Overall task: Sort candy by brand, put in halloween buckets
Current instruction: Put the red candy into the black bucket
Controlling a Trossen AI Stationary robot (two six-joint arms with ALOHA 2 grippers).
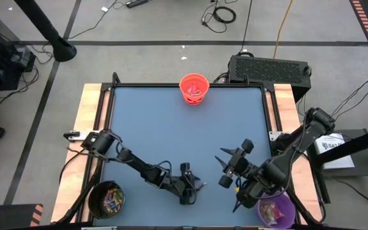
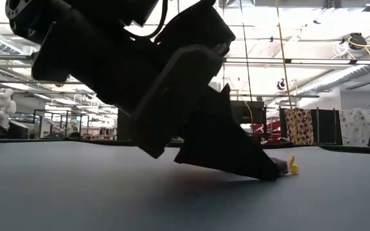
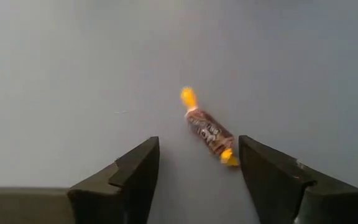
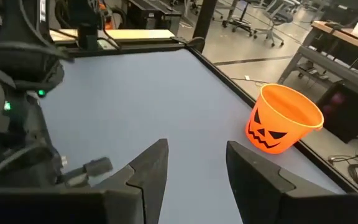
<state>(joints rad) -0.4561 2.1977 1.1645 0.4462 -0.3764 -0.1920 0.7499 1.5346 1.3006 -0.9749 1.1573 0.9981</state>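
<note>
Brown candy [image 3: 209,132] with yellow twisted ends, label unreadable, lying diagonally, left gripper [image 3: 199,168] open around it, right gripper [image 4: 196,163] open, empty, facing orange bucket [image 4: 283,118]

Candy [image 1: 113,199] in the black bucket [image 1: 93,193] at 7 o'clock: too small to identify by brand. Purple bucket [image 1: 285,217] at 5 o'clock: cut by frame edge, partly covered by right arm. Orange bucket [image 1: 201,85] contents at 12 o'clock: indistinct.
</note>
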